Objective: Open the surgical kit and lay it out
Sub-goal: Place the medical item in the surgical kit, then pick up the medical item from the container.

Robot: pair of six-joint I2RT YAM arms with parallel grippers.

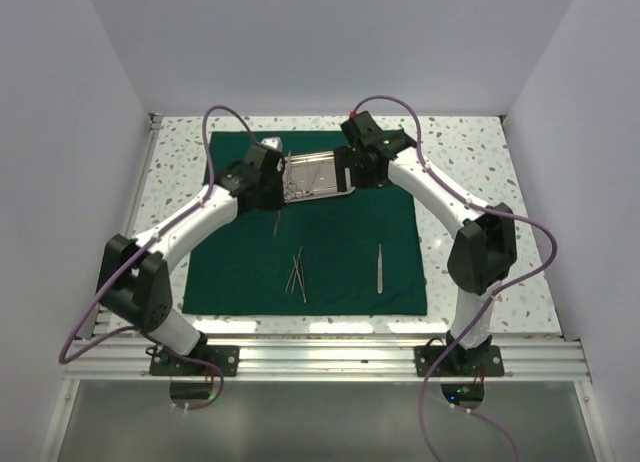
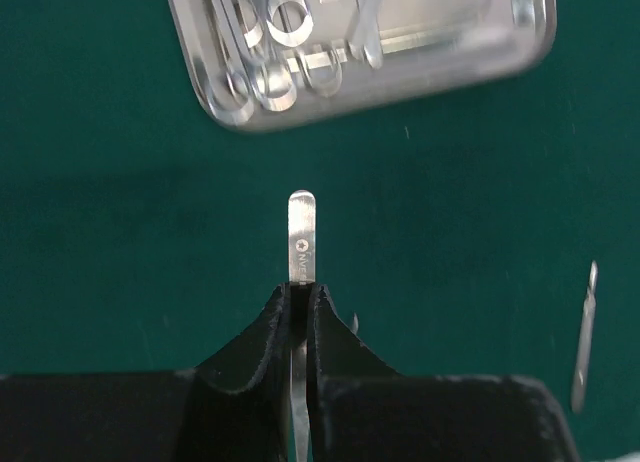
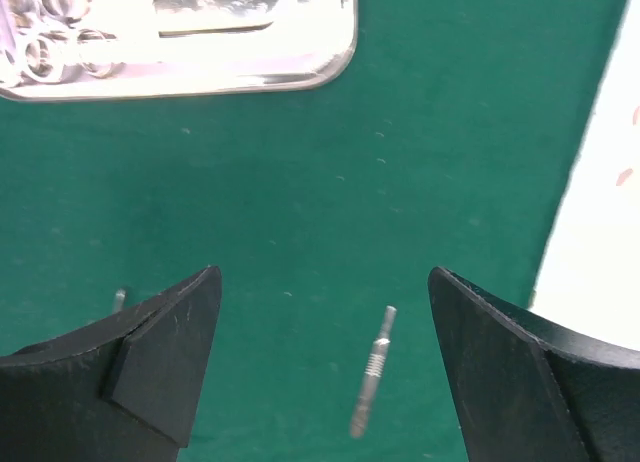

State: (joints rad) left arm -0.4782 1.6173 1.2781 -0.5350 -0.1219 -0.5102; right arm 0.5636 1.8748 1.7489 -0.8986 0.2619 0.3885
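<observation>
The surgical kit's dark green cloth lies spread flat on the table. Its shiny steel tray sits near the cloth's far edge, with ring-handled instruments still inside. My left gripper hangs just in front of the tray's left end, shut on a flat steel pair of tweezers whose thin end dangles below. My right gripper hovers above the cloth by the tray's right end, open and holding nothing.
Several thin instruments lie together on the near middle of the cloth. A single slim steel handle lies to their right, seen below my right gripper as well. Speckled white tabletop borders the cloth.
</observation>
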